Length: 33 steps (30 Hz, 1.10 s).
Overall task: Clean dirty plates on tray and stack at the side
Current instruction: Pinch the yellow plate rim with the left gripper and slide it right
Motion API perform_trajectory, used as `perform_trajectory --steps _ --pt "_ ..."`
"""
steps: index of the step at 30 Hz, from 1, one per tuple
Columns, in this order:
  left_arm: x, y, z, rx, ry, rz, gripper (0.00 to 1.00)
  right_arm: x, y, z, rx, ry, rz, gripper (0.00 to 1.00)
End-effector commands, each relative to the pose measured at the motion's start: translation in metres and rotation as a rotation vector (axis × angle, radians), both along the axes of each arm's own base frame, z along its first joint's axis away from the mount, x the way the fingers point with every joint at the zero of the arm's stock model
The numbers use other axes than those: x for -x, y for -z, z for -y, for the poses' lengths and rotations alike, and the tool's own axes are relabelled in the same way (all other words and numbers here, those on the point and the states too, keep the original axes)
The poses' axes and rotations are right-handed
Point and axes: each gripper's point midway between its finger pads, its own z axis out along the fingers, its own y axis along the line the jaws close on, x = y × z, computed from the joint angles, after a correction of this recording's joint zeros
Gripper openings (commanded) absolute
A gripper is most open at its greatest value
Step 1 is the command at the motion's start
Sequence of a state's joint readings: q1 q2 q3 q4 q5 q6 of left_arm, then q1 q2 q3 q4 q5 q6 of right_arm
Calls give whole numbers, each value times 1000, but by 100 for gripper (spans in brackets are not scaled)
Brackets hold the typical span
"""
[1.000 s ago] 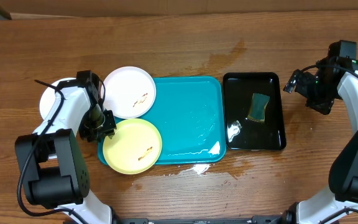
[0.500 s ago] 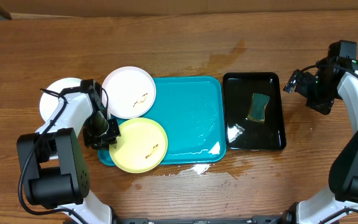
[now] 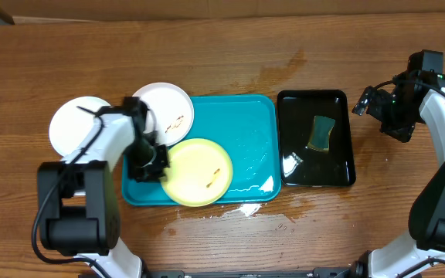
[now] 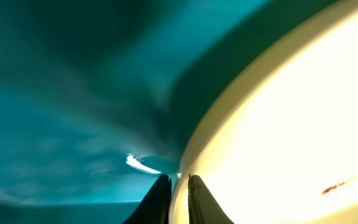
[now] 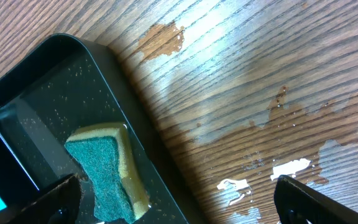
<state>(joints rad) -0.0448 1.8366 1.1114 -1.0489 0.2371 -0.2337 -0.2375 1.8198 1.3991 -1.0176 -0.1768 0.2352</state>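
Note:
The turquoise tray (image 3: pixel 242 131) lies mid-table. A pale yellow-green plate (image 3: pixel 199 171) with a small dark smear lies on its front left part. My left gripper (image 3: pixel 157 165) is shut on that plate's left rim; the left wrist view shows both fingers (image 4: pixel 178 198) pinching the rim of the plate (image 4: pixel 291 124) above the tray (image 4: pixel 73 112). A white smeared plate (image 3: pixel 164 112) overlaps the tray's back left corner. A second white plate (image 3: pixel 72 123) lies on the table to the left. My right gripper (image 3: pixel 371 102) is open and empty, right of the black tray; its fingers (image 5: pixel 179 196) show wide apart.
A narrow black tray (image 3: pixel 315 139) right of the turquoise one holds a green and yellow sponge (image 3: pixel 321 132), which also shows in the right wrist view (image 5: pixel 107 171). Wet patches and white smears mark the wood (image 5: pixel 272 171) near the trays.
My left gripper has dragged the yellow-green plate to the right, from the tray's front left corner further onto the tray. The right arm has not moved.

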Motion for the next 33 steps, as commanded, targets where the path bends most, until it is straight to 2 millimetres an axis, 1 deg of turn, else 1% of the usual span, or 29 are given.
perform_trajectory --steps 1,4,6,9,12,14,15,18,20,22,24,26,30,31,33 --pt "-5 -7 32 72 17 42 12 -7 -7 1 1 4 25 100" --pt "-14 -8 57 123 24 86 9 -7 -7 1 1 4 25 100" --pt "-24 -10 73 160 25 128 9 -7 -7 1 1 4 24 100" --pt "-38 -10 91 177 13 193 11 -7 -7 1 1 4 24 100" --pt "-52 -16 114 237 41 268 21 -7 -7 1 1 4 25 100" --pt "-60 -22 124 258 63 305 28 -7 -7 1 1 4 25 100" --pt "-65 -27 126 259 71 324 31 -7 -7 1 1 4 25 100" --pt "-81 -46 131 271 123 386 33 -7 -7 1 1 4 24 100" --pt "-95 -59 131 246 170 446 34 -7 -7 1 1 4 24 100" --pt "-106 -67 128 202 220 502 38 -7 -7 1 1 4 24 100" --pt "-113 -67 123 136 269 542 42 -7 -7 1 1 4 25 100" --pt "-114 -64 118 77 298 556 42 -7 -7 1 1 4 25 100" --pt "-105 -60 127 62 360 549 41 -7 -7 1 1 4 25 100" --pt "-105 -60 128 47 367 555 41 -7 -7 1 1 4 25 100" --pt "-112 -60 124 -22 387 593 43 -7 -7 1 1 4 25 100"
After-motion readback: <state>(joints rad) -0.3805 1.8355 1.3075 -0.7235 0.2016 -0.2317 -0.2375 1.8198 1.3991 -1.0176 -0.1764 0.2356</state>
